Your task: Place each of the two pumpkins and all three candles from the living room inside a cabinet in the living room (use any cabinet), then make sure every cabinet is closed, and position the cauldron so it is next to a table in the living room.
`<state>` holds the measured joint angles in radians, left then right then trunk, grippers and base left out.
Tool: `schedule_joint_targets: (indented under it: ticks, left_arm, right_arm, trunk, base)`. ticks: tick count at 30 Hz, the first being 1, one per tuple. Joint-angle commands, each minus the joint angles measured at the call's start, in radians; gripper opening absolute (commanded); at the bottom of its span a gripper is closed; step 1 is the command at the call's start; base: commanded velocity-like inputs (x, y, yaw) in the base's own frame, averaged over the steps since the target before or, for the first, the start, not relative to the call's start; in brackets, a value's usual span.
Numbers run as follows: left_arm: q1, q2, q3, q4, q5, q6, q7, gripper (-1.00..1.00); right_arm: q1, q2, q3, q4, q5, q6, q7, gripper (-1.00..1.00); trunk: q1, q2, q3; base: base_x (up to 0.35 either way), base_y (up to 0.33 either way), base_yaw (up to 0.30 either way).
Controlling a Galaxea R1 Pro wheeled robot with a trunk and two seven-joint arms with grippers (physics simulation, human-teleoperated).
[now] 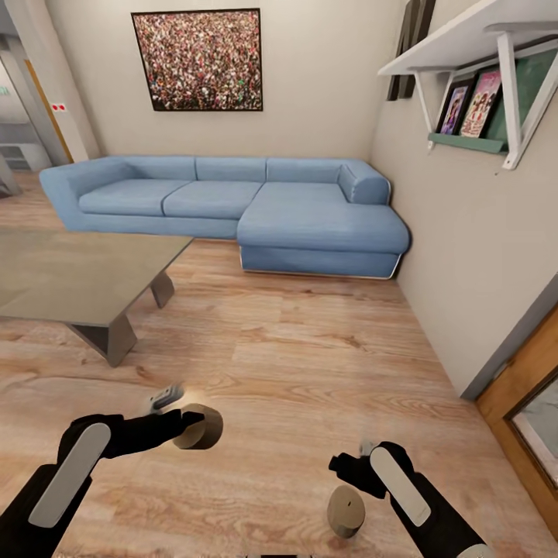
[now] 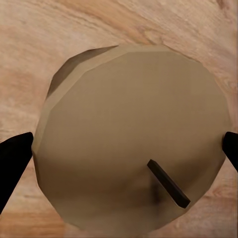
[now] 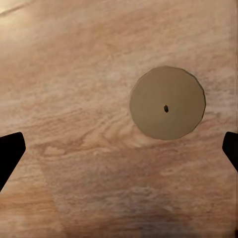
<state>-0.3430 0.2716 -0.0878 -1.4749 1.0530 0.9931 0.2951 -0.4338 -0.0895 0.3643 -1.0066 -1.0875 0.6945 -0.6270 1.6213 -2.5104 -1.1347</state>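
Collecting candles: left pincer (image 1: 195,425) is clamped on one candle (image 2: 134,139). Right pincer (image 3: 119,148) hangs spread apart above the second candle (image 3: 167,103) on the floor (image 1: 310,341), so it needs to drop down and close.

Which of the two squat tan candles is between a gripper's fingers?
The tan candle at the left gripper; the other candle stands free on the wooden floor.

Right claw (image 3: 119,148) fingers spread wide above wood floor (image 3: 74,74); one candle (image 3: 167,103) stands upright, seen end-on.
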Motion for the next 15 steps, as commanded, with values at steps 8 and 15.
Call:
schedule_joint_targets:
  ticks: [8,15]
  left_arm:
    - [-0.001,0.005,-0.002,0.003,0.02,0.001,0.012,-1.0]
    - [0.0,-0.001,-0.004,0.005,0.02,-0.001,0.012,-1.0]
  right_arm:
    - [-0.008,-0.001,0.003,0.003,0.065,-0.005,0.004,1.0]
    - [-0.008,-0.001,0.003,0.002,0.071,-0.01,0.014,1.0]
  trunk:
    - [0.003,-0.002,-0.032]
    - [0.006,-0.004,-0.059]
  base:
    - [0.0,0.0,0.0]
    - [0.0,0.0,0.0]
